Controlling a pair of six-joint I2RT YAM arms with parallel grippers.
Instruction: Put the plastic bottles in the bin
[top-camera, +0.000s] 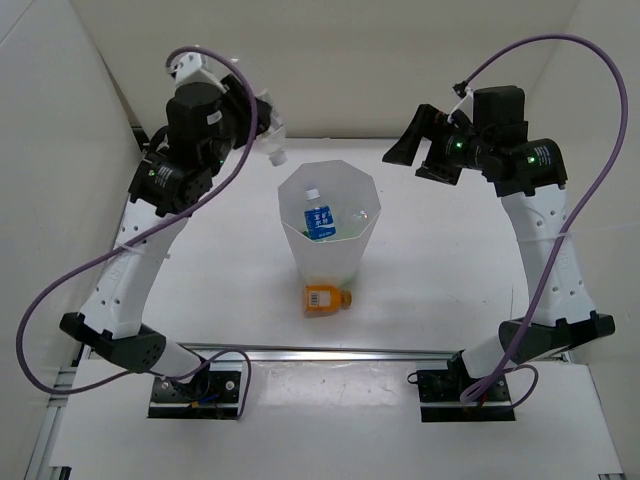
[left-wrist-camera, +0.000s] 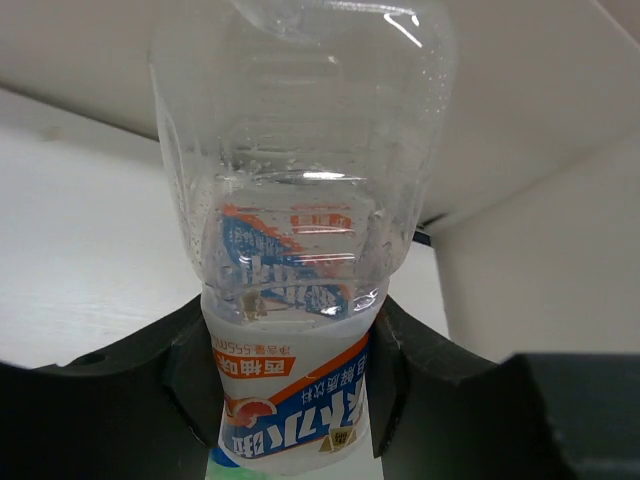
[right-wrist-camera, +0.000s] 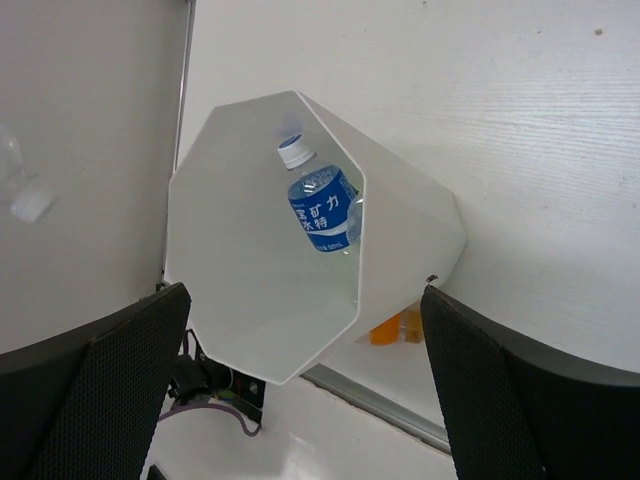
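The white-label bottle (left-wrist-camera: 295, 300) hangs in the air, pinched at its labelled part between the left gripper's (left-wrist-camera: 290, 410) fingers (left-wrist-camera: 185, 370), with the clear end jutting out past the fingertips. The bin (top-camera: 300, 250) stands on the table (top-camera: 450, 280), its rim near that free end and lower than the gripper. Inside the bin leans the blue-label bottle (right-wrist-camera: 322, 205). The right gripper (right-wrist-camera: 310, 400) is spread wide and grips nothing; the bin's mouth lies ahead of it, between its fingers. The orange bottle (top-camera: 324, 299) lies at the bin's foot, on the side nearest the arm bases
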